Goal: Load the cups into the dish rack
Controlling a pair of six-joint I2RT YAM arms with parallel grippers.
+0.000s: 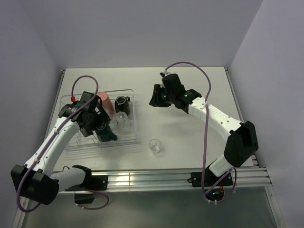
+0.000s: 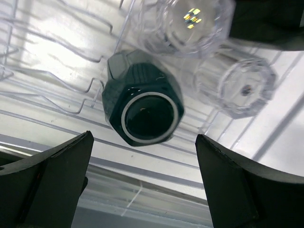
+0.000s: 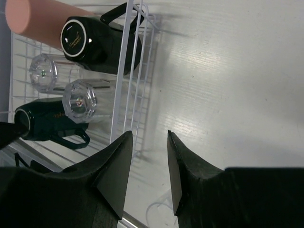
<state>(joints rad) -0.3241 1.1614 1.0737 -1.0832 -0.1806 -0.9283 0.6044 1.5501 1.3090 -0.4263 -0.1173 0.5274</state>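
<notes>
**One clear tumbler outside the rack, both grippers empty**

One clear tumbler stands alone on the table, near the front right corner of the dish rack but apart from it. Inside the rack sit the salmon cup, the black mug, the green mug and two more tumblers.

The left gripper hangs over the green mug with its jaws spread wide, gripping nothing. The right gripper hovers above bare table just right of the rack, its jaws partly apart with nothing between them.

The lone tumbler looks small, light and rigid, with a smooth, glossy wall that is likely slippery. Whether it is glass or plastic cannot be told, so treat it as breakable. A pinch across the wall, one finger inside and one outside just below the rim, seems the surest hold. A grip across the whole body would also work, with gentle pressure. Being so light, it may skid or tip if a finger nudges it first.
</notes>
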